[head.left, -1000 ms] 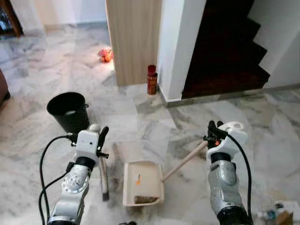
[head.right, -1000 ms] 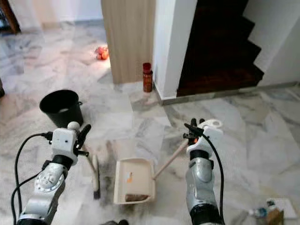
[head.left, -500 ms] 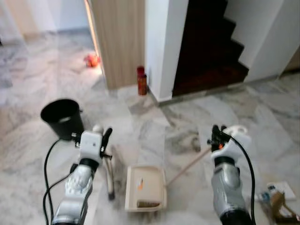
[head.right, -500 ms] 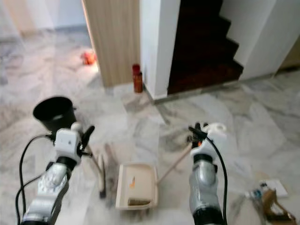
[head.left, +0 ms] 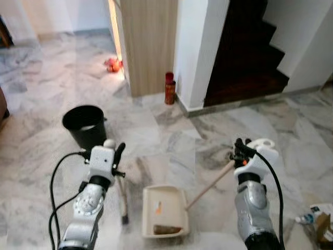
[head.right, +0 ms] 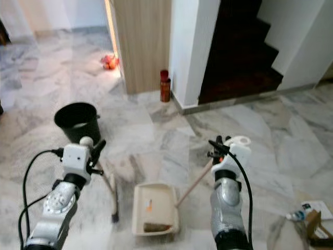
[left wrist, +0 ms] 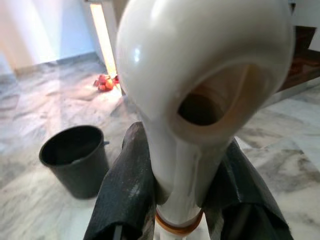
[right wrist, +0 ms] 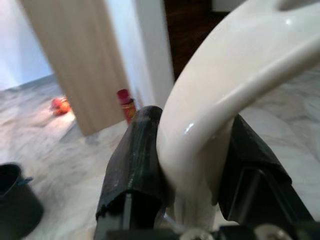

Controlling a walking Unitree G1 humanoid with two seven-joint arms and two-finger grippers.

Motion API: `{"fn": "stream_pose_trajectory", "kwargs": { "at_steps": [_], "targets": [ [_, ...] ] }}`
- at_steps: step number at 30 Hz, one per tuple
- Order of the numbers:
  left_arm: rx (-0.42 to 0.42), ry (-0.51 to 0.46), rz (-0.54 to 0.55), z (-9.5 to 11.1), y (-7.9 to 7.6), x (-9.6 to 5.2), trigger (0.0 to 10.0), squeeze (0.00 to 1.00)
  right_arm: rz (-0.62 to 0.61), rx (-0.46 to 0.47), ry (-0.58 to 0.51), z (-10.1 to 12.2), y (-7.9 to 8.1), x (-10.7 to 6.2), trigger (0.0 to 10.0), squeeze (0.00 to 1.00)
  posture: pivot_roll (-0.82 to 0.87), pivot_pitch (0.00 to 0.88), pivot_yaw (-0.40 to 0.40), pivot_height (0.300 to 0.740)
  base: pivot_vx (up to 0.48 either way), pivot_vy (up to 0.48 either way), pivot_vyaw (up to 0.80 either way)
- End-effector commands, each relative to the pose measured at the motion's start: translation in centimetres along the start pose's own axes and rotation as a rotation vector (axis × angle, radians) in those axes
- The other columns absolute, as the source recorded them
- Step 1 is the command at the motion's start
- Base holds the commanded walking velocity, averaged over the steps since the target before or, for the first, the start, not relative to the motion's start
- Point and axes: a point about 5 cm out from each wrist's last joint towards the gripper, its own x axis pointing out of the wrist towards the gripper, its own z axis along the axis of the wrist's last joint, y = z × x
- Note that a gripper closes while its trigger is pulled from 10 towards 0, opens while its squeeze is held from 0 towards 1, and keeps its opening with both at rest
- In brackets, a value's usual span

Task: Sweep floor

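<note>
My left gripper (head.left: 115, 159) is shut on the white top of a broom handle (left wrist: 200, 100); the broom's head (head.left: 124, 202) rests on the marble floor just left of the dustpan. A cream dustpan (head.left: 165, 211) lies on the floor between my arms, with an orange scrap (head.left: 158, 209) and a brown roll-shaped object inside. Its wooden handle (head.left: 210, 180) slants up to my right gripper (head.left: 240, 152), which is shut on the handle's white looped end (right wrist: 235, 90). A black bucket (head.left: 85, 125) stands on the floor ahead of the left arm.
A wooden panel (head.left: 151, 44) and a white pillar (head.left: 200, 47) rise ahead, with a red bottle (head.left: 169, 88) at their foot. Dark stairs (head.left: 250, 57) climb on the right. An orange object (head.left: 111, 64) lies far back. A bottle and papers (head.left: 315, 219) lie at the lower right.
The camera has swung right and back, so the whole scene shifted. Both grippers keep their hold, and the broom and dustpan stay in much the same place between the arms.
</note>
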Motion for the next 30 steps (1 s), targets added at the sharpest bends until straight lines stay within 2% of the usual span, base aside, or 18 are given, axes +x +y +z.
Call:
{"fn": "stream_pose_trajectory", "kwargs": {
  "at_steps": [1, 12, 18, 30],
  "targets": [
    [0.024, -0.05, 0.001, 1.13, 0.08, 0.43, 10.0, 0.0, -0.011, 0.027, -0.053, 1.1, -0.09, 0.47, 10.0, 0.0, 0.02, 0.027, -0.029, 0.74, 0.0, 0.307, 0.0],
    [0.026, -0.048, 0.002, 1.15, 0.15, 0.45, 10.0, 0.0, -0.007, 0.025, -0.053, 1.09, 0.02, 0.46, 10.0, 0.0, 0.02, 0.029, -0.029, 0.74, 0.0, 0.31, 0.0],
    [0.028, -0.047, 0.002, 1.19, 0.21, 0.46, 10.0, 0.0, -0.006, 0.026, -0.053, 1.07, 0.07, 0.44, 10.0, 0.0, 0.02, 0.03, -0.028, 0.74, 0.0, 0.31, 0.42],
    [0.034, -0.05, 0.007, 1.22, 0.31, 0.47, 10.0, 0.0, -0.005, 0.035, -0.046, 0.92, 0.13, 0.39, 10.0, 0.0, 0.02, 0.033, -0.026, 0.74, 0.0, 0.274, 0.0]
  ]
}}
